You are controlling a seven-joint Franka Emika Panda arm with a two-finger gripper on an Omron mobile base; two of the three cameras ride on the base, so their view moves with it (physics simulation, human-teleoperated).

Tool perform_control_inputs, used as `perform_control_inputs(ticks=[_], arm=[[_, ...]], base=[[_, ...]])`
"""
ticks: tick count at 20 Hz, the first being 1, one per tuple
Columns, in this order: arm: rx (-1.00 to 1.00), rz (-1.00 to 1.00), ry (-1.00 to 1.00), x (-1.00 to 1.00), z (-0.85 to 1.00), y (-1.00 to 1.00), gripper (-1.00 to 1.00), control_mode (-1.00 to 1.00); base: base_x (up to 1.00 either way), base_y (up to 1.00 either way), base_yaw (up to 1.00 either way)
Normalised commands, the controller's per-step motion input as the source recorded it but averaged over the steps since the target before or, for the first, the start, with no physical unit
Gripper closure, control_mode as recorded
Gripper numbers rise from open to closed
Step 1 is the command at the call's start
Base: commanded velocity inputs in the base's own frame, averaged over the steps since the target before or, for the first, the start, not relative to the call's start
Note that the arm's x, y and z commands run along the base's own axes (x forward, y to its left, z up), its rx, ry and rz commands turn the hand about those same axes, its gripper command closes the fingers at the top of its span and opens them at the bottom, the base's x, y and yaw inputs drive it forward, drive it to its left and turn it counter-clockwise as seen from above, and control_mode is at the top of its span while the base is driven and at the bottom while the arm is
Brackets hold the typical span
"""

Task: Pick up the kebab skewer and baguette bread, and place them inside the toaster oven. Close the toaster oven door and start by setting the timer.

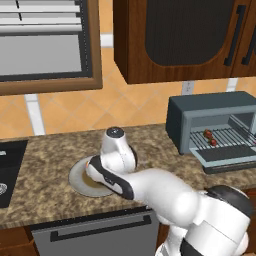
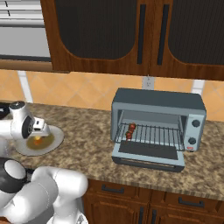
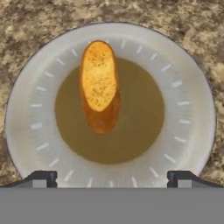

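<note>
Gripper (image 3: 112, 178) fingers spread wide, empty, above round grey plate (image 3: 192, 127) on speckled granite counter (image 1: 45, 185). Stubby golden baguette bread (image 3: 99, 85) lies on plate's brown centre. Kebab skewer (image 2: 130, 131) on wire rack inside boxy blue-grey toaster oven (image 2: 157, 101), right of plate, toaster oven door (image 2: 148, 154) dropped open.

We see golden-orange baguette bread (image 3: 99, 85) w/ paler speckled top, on grey-white plate (image 3: 192, 109) w/ olive-brown centre. Surface (image 2: 87, 131) is mottled brown granite. Toaster oven (image 2: 157, 101) slate blue-grey; kebab skewer (image 2: 130, 131) chunks dark red.
</note>
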Motion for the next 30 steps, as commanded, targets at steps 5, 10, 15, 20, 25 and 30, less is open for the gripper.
perform_control_inputs(ticks=[5,10,15,20,25,30], arm=[[0.0,0.08,0.04,0.53,-0.22,0.24,-1.0,-1.0],[0.0,0.03,0.05,0.27,-0.36,0.3,-1.0,-1.0],[-0.01,0.0,0.0,0.22,-0.34,0.07,-1.0,-1.0],[-0.02,0.0,0.0,0.15,-0.35,0.03,-1.0,-1.0],[0.0,0.0,0.0,0.14,-0.23,0.09,-1.0,-1.0],[0.0,0.0,0.0,0.14,-0.2,0.12,1.0,-1.0]], base=[[0.0,0.0,0.0],[0.0,0.0,0.0],[0.0,0.0,0.0],[0.0,0.0,0.0],[0.0,0.0,0.0],[0.0,0.0,0.0]])
